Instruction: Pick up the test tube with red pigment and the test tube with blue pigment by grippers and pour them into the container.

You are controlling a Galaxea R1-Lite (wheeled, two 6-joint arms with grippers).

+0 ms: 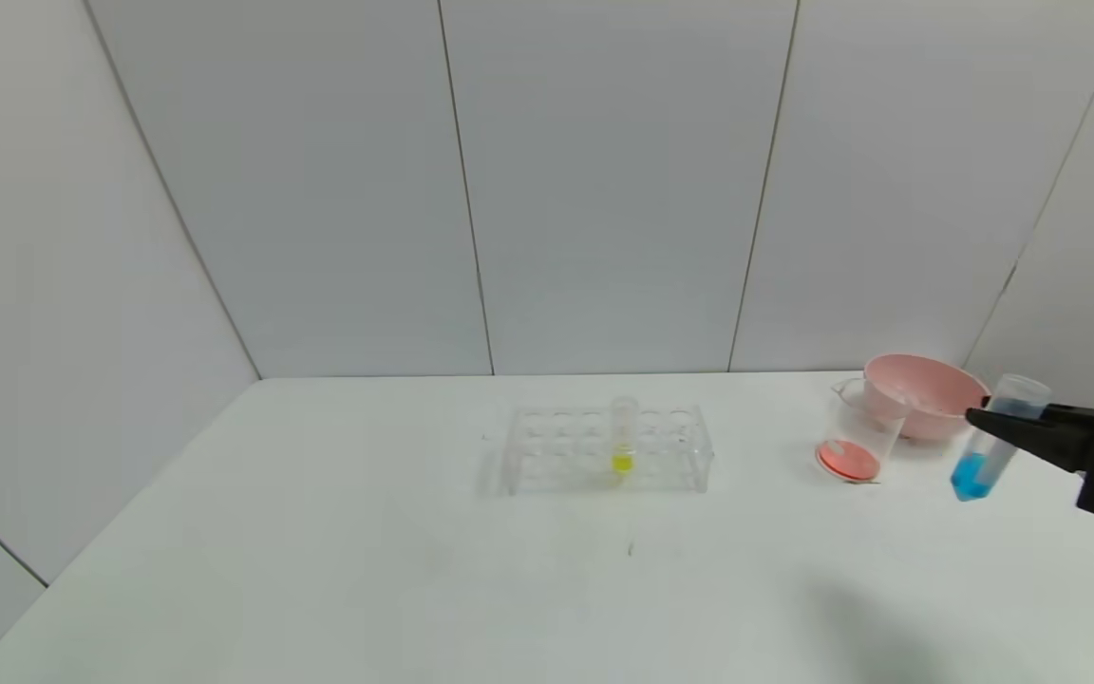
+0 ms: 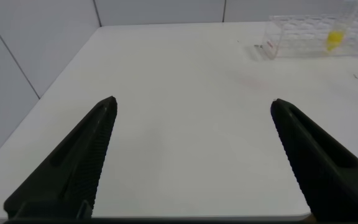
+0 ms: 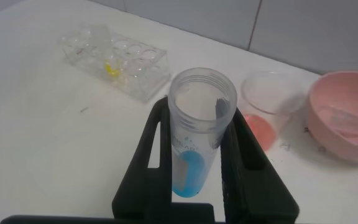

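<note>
The right end effector (image 1: 984,419), black with slim pointed jaws, reaches in from the right edge of the head view and is clamped on the test tube with blue pigment (image 1: 988,450), a small clear conical-bottomed tube with bright blue liquid pooled at its bottom. The tube hangs above the white counter (image 1: 414,570), gripped near its open top and tilted, its mouth leaning toward the right and its blue end toward the left. In the right wrist view the same tube (image 3: 197,130) sits between the two black jaws, its open rim facing the camera. Just beside it, toward the middle of the counter, stands the container (image 1: 858,432), a small clear glass beaker with a pouring spout; orange-red liquid lies across its bottom. A wider pink bowl (image 1: 927,394) sits directly behind the beaker, near the counter's far right corner. At the counter's centre, well apart from the beaker, a clear plastic tube rack (image 1: 604,448) holds one upright tube with yellow liquid (image 1: 623,439). The left end effector (image 2: 194,109) appears only in its own wrist view, its two dark jaws spread wide with nothing between them, over a bare stretch of counter with the rack far off.
</note>
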